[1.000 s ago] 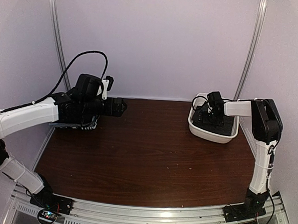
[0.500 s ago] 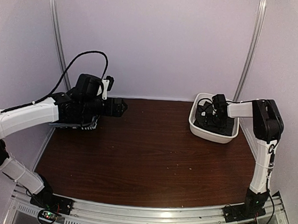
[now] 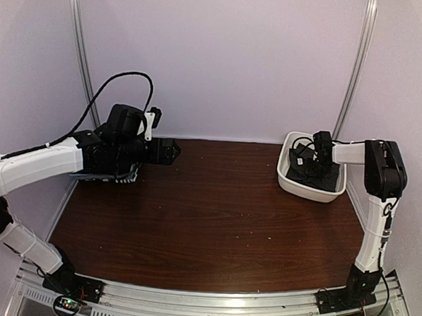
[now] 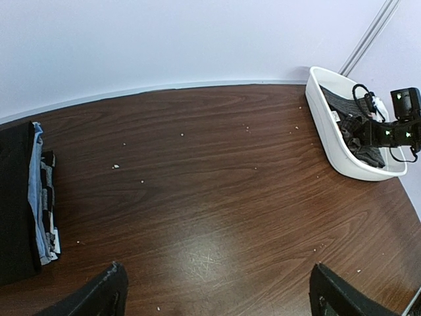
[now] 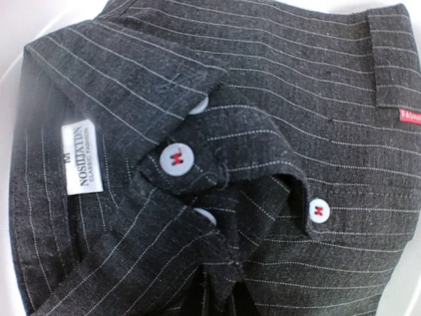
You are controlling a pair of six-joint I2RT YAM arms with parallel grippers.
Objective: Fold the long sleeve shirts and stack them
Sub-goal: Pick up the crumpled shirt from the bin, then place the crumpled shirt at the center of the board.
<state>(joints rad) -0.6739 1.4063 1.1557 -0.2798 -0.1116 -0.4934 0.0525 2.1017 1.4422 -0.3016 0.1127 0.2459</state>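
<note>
Top cam sits high at the near edge, looking down and toward the far wall, so the whole table (image 3: pixel 215 222) fits in from a distance. Left wrist cam hangs low at the far left, facing right across the wood. It shares the white tub (image 4: pixel 339 155) at far right with the top view. Right wrist cam is pressed close onto the pinstriped shirt (image 5: pixel 197 118), filling its frame.

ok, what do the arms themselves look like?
Matched pair: white tubular links, black joint housings. The left arm has a black cable looping above its wrist and a white bracket. The right arm has thin black wiring by its wrist. The left gripper and right gripper are black.
</note>
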